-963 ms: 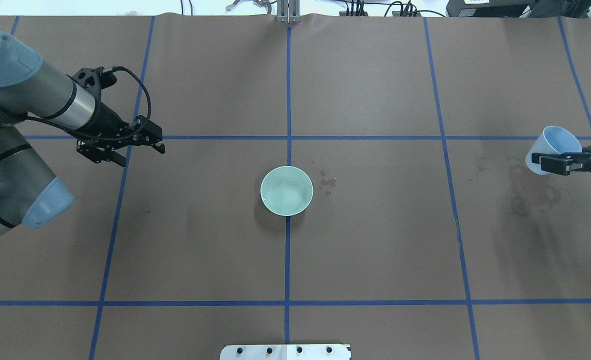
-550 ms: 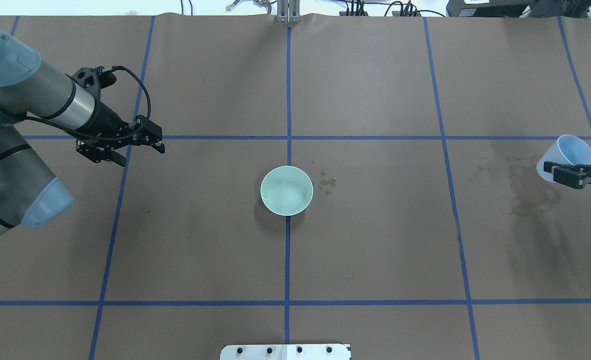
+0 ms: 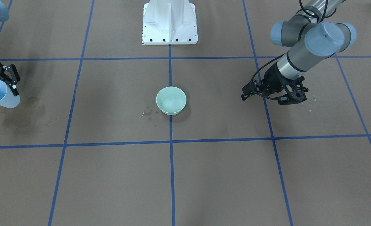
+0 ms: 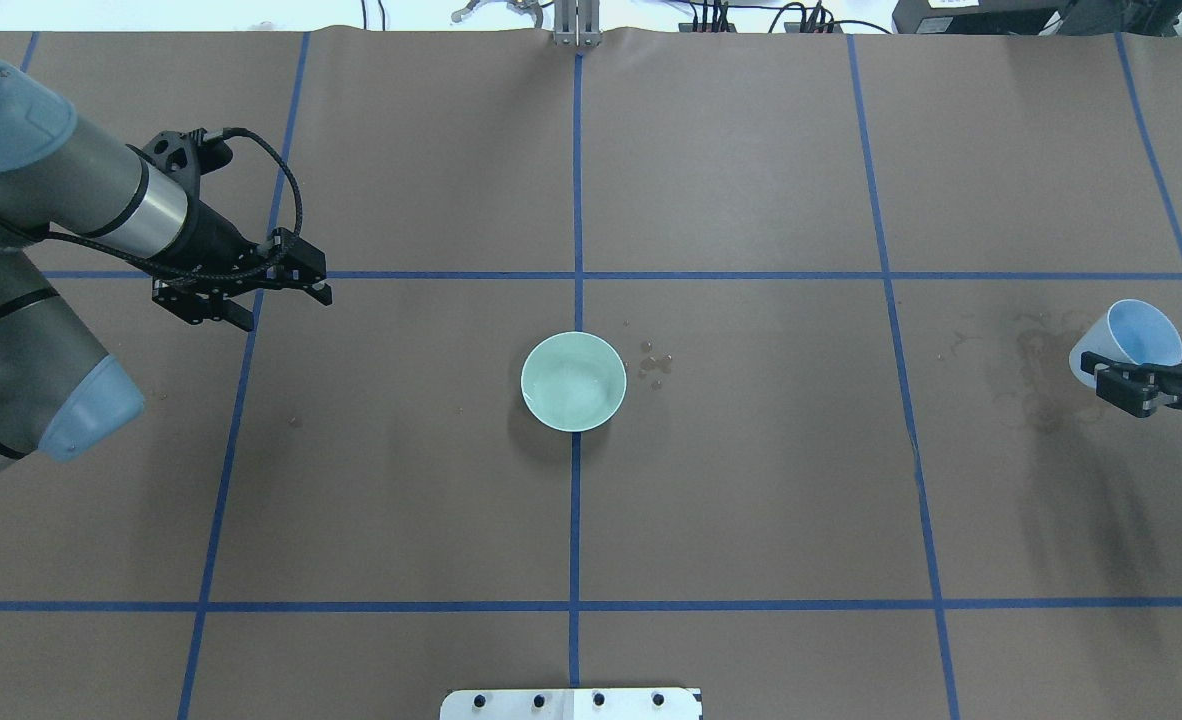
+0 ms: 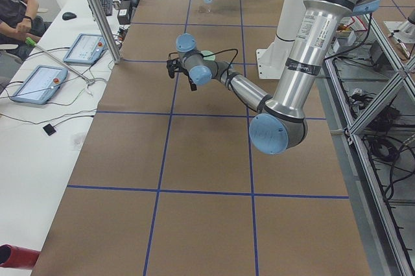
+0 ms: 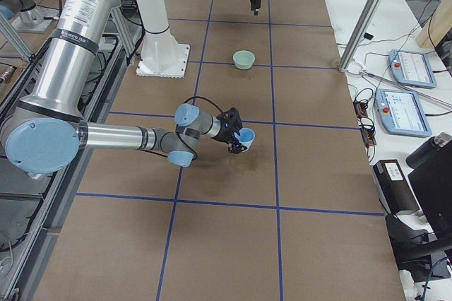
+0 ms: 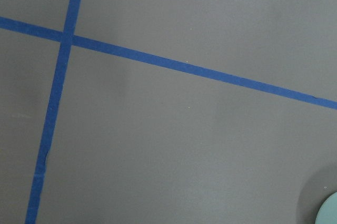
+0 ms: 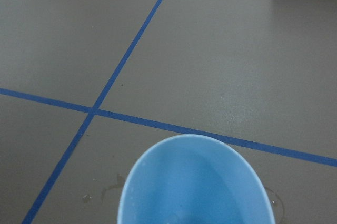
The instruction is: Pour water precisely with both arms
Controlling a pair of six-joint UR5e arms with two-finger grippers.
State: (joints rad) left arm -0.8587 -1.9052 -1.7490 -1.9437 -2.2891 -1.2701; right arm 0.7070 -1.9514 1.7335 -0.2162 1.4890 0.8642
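My right gripper [image 4: 1138, 385] is shut on a light blue cup [image 4: 1127, 338] at the table's far right, held a little above a wet stain [image 4: 1046, 385]. They also show in the front view, the gripper [image 3: 4, 80] and the cup [image 3: 0, 94]. The right wrist view looks into the cup [image 8: 195, 182]; I cannot tell whether water is in it. A mint green bowl [image 4: 573, 381] stands at the table's centre with faint glints of water inside [image 3: 170, 102]. My left gripper [image 4: 319, 285] is open and empty, hovering far left of the bowl.
Small water drops [image 4: 655, 365] lie just right of the bowl. The white pedestal base [image 3: 169, 23] stands at the robot's edge of the table. Blue tape lines [image 4: 577, 200] cross the brown table cover. Tablets and cables [image 5: 84, 48] lie on a side bench.
My right gripper has carried the cup right and toward the robot's side of the table, and the cup sits more upright. The left arm has barely moved.
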